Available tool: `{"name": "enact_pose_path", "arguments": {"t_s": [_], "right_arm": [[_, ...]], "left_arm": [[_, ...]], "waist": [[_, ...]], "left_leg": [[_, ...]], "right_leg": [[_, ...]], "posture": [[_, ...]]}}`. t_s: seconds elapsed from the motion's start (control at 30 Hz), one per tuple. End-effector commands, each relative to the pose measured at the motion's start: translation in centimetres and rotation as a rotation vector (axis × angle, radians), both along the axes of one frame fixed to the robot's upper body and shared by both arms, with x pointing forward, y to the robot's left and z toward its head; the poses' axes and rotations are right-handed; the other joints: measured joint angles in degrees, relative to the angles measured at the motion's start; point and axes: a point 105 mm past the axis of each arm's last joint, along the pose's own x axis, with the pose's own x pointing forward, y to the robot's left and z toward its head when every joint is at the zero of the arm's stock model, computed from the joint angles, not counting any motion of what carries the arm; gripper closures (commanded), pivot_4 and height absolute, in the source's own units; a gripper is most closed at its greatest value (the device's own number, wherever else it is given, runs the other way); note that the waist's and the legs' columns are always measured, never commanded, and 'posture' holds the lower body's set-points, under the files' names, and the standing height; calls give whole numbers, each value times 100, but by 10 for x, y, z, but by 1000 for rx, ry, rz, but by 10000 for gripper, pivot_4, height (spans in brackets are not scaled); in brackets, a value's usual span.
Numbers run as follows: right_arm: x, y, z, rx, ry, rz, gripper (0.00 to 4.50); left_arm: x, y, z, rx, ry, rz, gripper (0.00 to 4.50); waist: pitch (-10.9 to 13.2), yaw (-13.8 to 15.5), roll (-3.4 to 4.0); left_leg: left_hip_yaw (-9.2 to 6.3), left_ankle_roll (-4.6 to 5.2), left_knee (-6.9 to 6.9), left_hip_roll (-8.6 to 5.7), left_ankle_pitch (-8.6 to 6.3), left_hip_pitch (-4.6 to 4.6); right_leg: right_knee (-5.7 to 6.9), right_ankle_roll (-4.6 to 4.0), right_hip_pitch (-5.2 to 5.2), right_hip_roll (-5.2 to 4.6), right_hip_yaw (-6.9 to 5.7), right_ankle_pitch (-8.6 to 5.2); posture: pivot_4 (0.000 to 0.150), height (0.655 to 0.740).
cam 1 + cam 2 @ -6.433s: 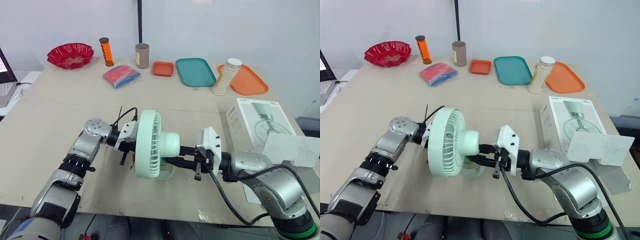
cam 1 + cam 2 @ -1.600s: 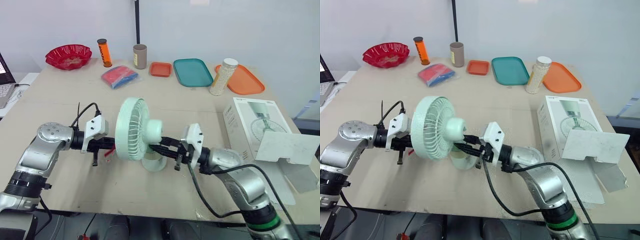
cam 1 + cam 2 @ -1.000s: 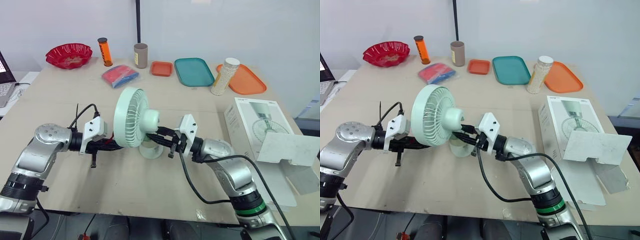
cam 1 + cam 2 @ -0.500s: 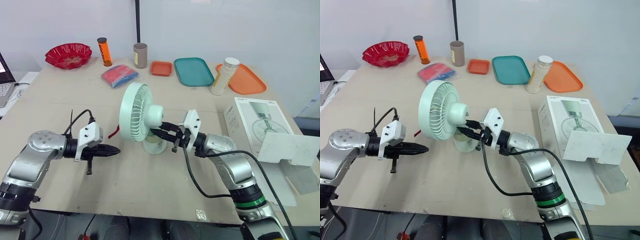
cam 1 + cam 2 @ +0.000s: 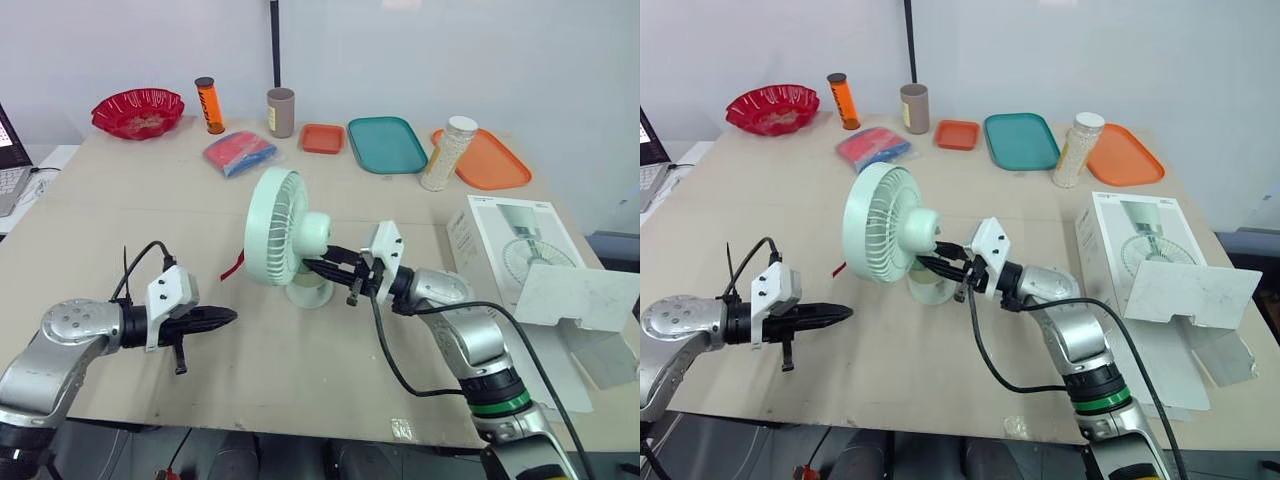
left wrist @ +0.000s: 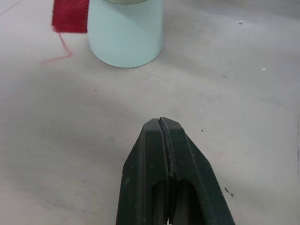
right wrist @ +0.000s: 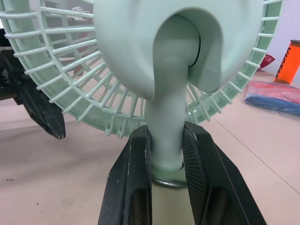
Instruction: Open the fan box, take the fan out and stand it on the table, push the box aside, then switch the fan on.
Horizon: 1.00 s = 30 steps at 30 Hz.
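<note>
between black fingers, a pale green fan finds its feet

between the right gripper's (image 5: 318,266) jaws stands the fan (image 5: 285,240), clamped by its stem (image 7: 165,126) just above the round base (image 6: 125,37), which appears to rest on the table (image 5: 120,220). ahead of the left gripper (image 5: 228,315), whose jaws are pressed together on nothing, lie a bare stretch of tabletop and then the base, with a red tag (image 6: 70,14) beside it; those fingertips are near the fan but not touching. well behind the right jaws, out on that arm's far side, the white fan box (image 5: 520,270) lies with its flap hanging open, not yet pushed away.

the step in hand looks to be the set-down. done well, it means checking that the base sits flat and the stem is upright before the right jaws part, since the broad head likely makes the fan top-heavy. the fingers should open only a little and then draw straight back along their own line, so neither pad drags the stem sideways. the left gripper is well placed to steady the grille if the fan rocks.
</note>
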Motion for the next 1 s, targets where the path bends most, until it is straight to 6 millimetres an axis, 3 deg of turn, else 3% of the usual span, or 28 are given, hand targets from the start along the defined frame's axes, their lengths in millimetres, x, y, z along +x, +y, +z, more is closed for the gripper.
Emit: {"name": "enact_pose_path", "arguments": {"t_s": [0.03,0.1,0.27,0.3,0.4,0.7,0.97,1.0], "right_arm": [[3,-6,-10,-21,47,-20,41286],[4,-7,-10,-26,50,-27,41286],[5,-9,-11,-37,46,-35,18010],[5,-9,-11,-39,45,-36,11498],[4,-11,-11,-43,44,-41,2010],[3,-16,-12,-53,38,-58,837],[-11,-42,-2,-64,43,-141,837],[-19,-50,-2,-74,49,-171,258]], "left_arm": [[1,1,12,-4,-48,1,45000],[2,0,12,-6,-49,3,45000],[4,-1,12,-11,-52,4,45000],[4,-2,12,-12,-52,3,45000],[5,-3,12,-13,-54,2,45000],[4,-5,12,-21,-56,0,45000],[-2,1,14,-33,-53,23,45000],[-3,2,15,-44,-62,43,42367]], "waist": [[0,0,0],[0,0,0],[0,0,0],[0,0,0],[1,0,0],[1,0,0],[1,4,0],[1,4,0]], "left_leg": [[2,0,-1,0,0,1],[2,0,-2,0,0,1],[4,0,-3,0,0,1],[4,0,-3,0,0,1],[4,0,-6,0,0,1],[11,0,-10,-1,0,1],[12,0,-13,-5,0,-2],[12,0,-13,-5,0,-1]], "right_leg": [[0,0,0,0,2,0],[0,-1,0,0,2,0],[-1,-1,0,-1,2,0],[-1,-1,-1,0,2,0],[-1,-2,-3,0,3,-1],[-4,-2,-4,-1,8,-2],[-6,0,-4,-7,8,-5],[-6,0,-4,-7,8,-5]], "posture": [[1500,7400],[1500,7400],[1500,7400],[1500,7400],[1500,7400],[1500,7400],[1500,7400],[1500,7400]]}}
